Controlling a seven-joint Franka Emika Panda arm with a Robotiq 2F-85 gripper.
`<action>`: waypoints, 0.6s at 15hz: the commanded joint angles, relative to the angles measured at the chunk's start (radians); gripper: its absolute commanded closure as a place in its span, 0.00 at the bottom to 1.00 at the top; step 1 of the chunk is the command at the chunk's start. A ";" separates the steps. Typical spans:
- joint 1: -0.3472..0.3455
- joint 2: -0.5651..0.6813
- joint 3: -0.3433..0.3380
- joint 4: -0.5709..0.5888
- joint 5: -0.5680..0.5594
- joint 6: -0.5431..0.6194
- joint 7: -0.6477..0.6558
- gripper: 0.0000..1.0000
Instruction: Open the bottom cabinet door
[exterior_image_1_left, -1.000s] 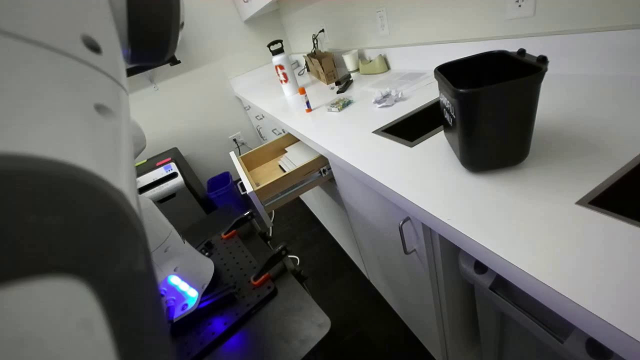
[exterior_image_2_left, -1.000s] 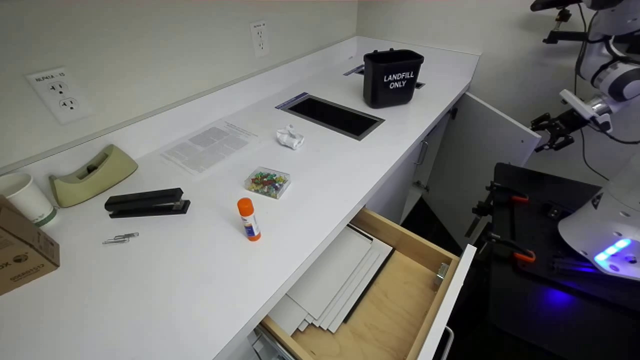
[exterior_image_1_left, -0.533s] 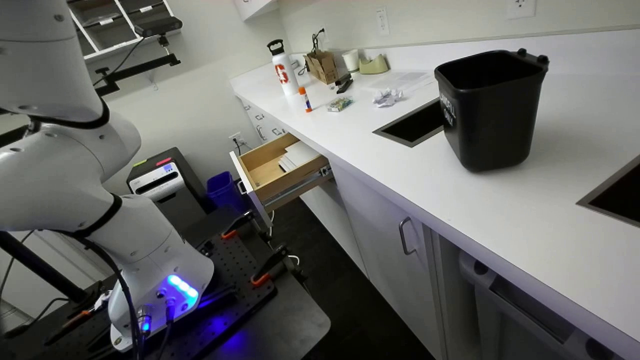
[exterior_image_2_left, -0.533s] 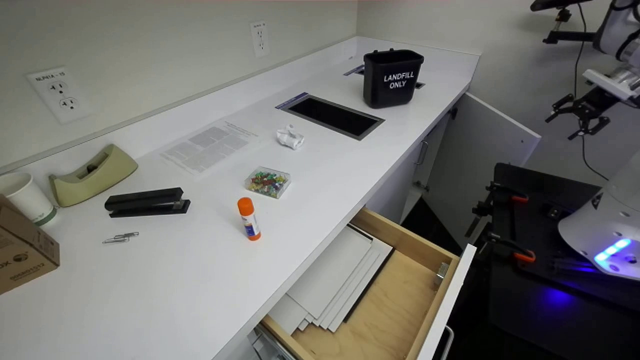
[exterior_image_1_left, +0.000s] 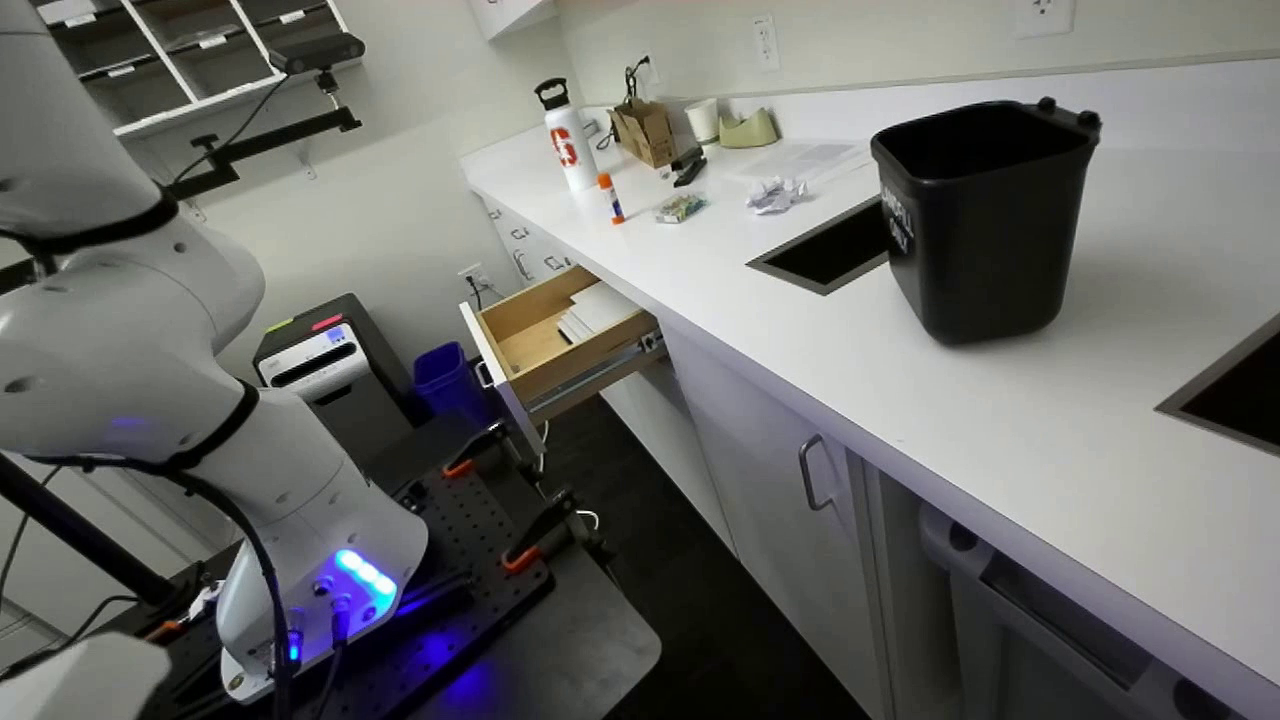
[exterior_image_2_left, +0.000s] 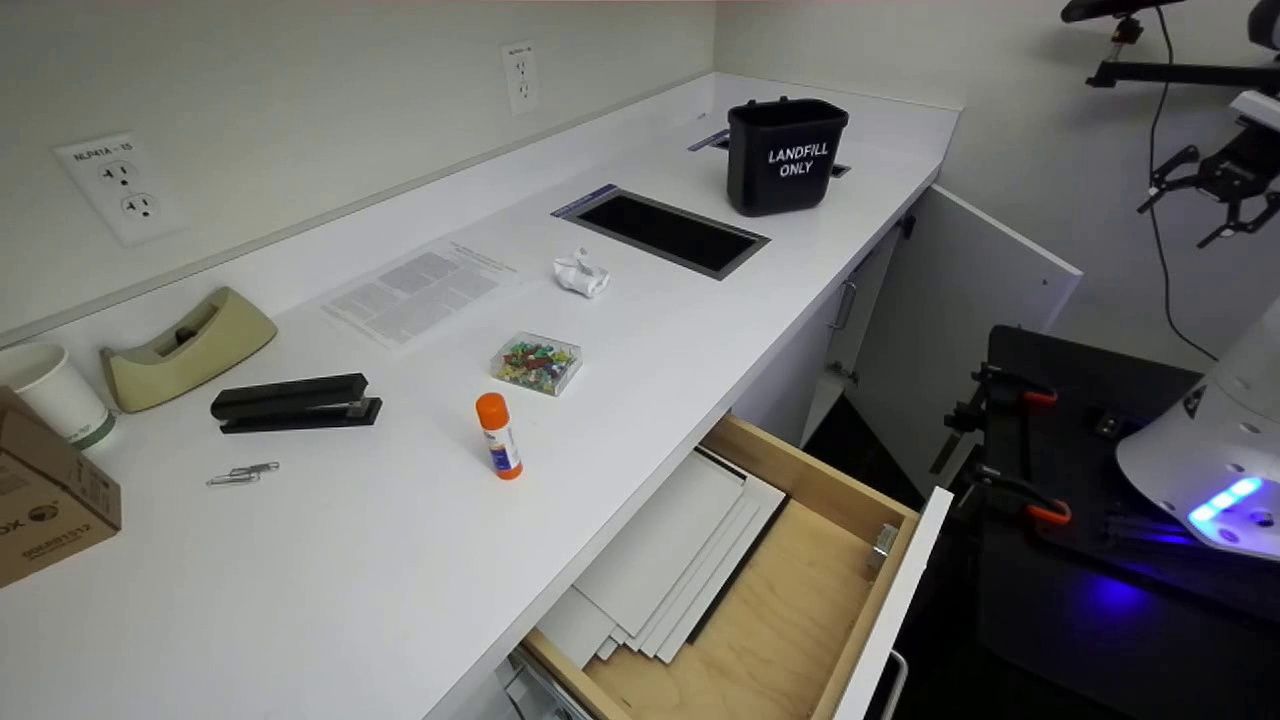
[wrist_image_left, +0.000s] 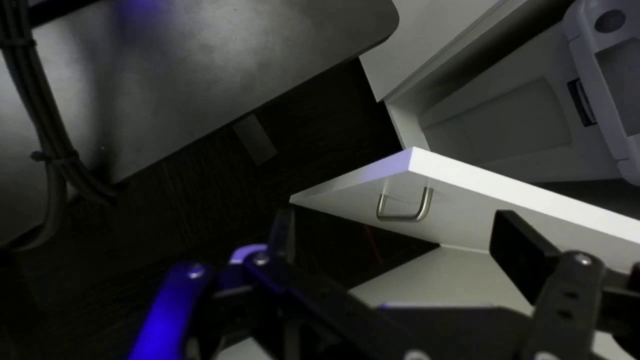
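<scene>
The bottom cabinet door (exterior_image_2_left: 960, 320) is a tall white panel that stands swung wide open at the counter's far end in an exterior view. In the wrist view the door (wrist_image_left: 465, 215) shows its top edge and its face with a metal bar handle (wrist_image_left: 402, 217). My gripper (exterior_image_2_left: 1171, 228) is open and empty, to the right of the door's free edge and apart from it. In the wrist view the gripper (wrist_image_left: 392, 225) has its fingers wide apart, with the handle showing beyond and between them. In an exterior view the door is out of view.
A grey bin (exterior_image_1_left: 1050, 610) stands in the opened cabinet. The twin white door (exterior_image_1_left: 770, 480) is shut. A drawer (exterior_image_2_left: 780, 590) is pulled out. The robot's dark base table (exterior_image_2_left: 1080, 600) with clamps (exterior_image_2_left: 1015, 385) stands near the door. A black bin (exterior_image_2_left: 785, 165) is on the counter.
My gripper has moved up and somewhat right, away from the door's free edge. The arm has swung out of the way in an exterior view. The door has not moved.
</scene>
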 joint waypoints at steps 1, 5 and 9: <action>0.117 -0.244 -0.097 -0.063 -0.159 0.077 0.019 0.00; 0.035 -0.437 0.026 -0.056 -0.334 0.061 0.011 0.00; -0.109 -0.631 0.268 -0.103 -0.459 -0.026 0.064 0.00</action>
